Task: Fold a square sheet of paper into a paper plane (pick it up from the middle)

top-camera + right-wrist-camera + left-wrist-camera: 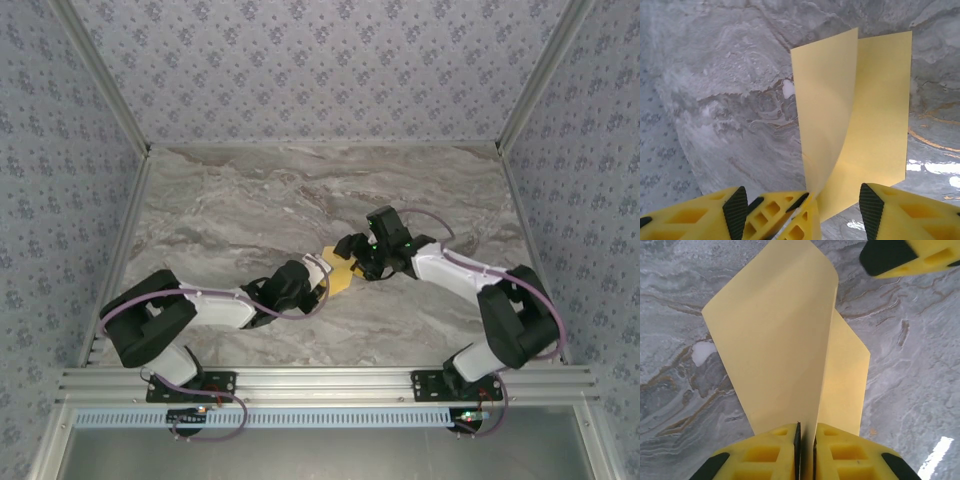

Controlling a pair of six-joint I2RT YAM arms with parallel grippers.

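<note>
Wrist views beat the overhead here: the left gripper (pixel 805 440) is pinched tight on the yellow paper sheet (pixel 785 340), and the right gripper (pixel 802 200) gapes wide around its edge. From above it's just a yellow scrap between both grippers, mid-table. Sheet's bent double, one flap curling up. Grey marble table (pixel 250 190), flowery grey walls (pixel 300 70).

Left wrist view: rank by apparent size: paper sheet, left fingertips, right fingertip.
1. square sheet of paper
2. left gripper's fingertips, taken together; nearest the camera, so they look enlarged
3. right gripper's fingertip, cut off at the frame's corner
</note>
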